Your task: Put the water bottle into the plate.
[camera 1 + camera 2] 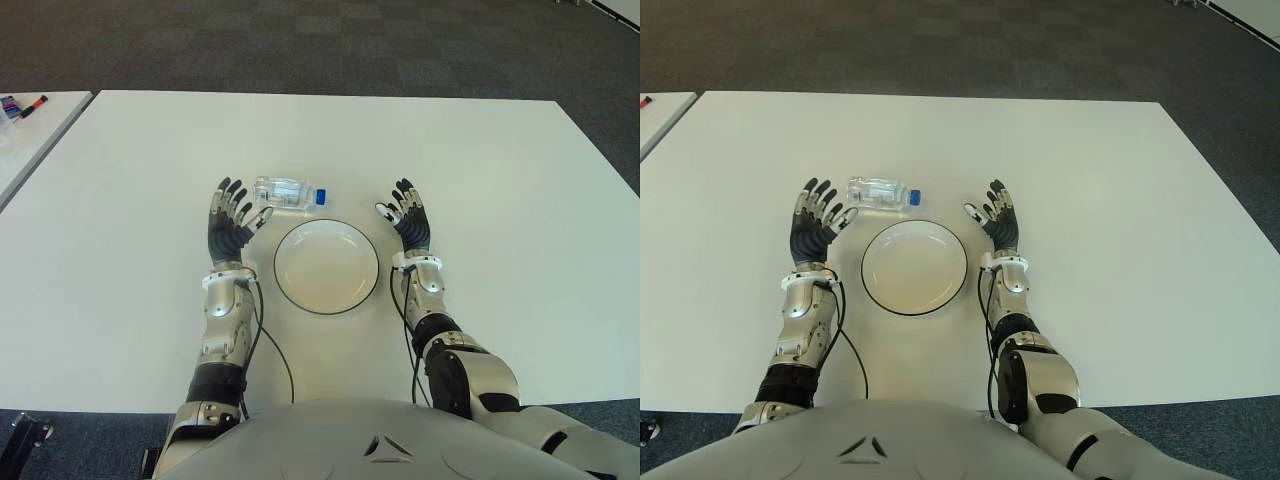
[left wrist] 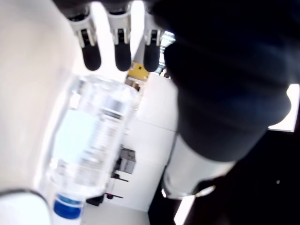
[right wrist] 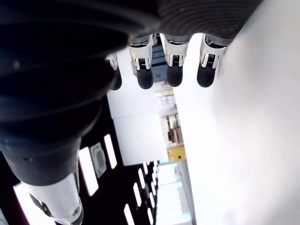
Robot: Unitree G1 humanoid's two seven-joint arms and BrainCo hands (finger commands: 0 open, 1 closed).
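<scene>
Bottle (image 1: 285, 192) lies on its side on table (image 1: 500, 180), just behind plate (image 1: 326, 267). Left hand (image 1: 232, 222) beside bottle, fingers spread, empty. Right hand (image 1: 408, 220) right of plate, fingers extended, empty.

bottles: 1 water bottle (image 1: 285, 192) | plates: 1 plate (image 1: 292, 293) | tables: 2, main table (image 1: 500, 200), side table (image 1: 30, 140)

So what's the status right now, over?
Left hand and right hand open, flanking plate. Water bottle lying on table, by left fingertips. Path clear.
</scene>
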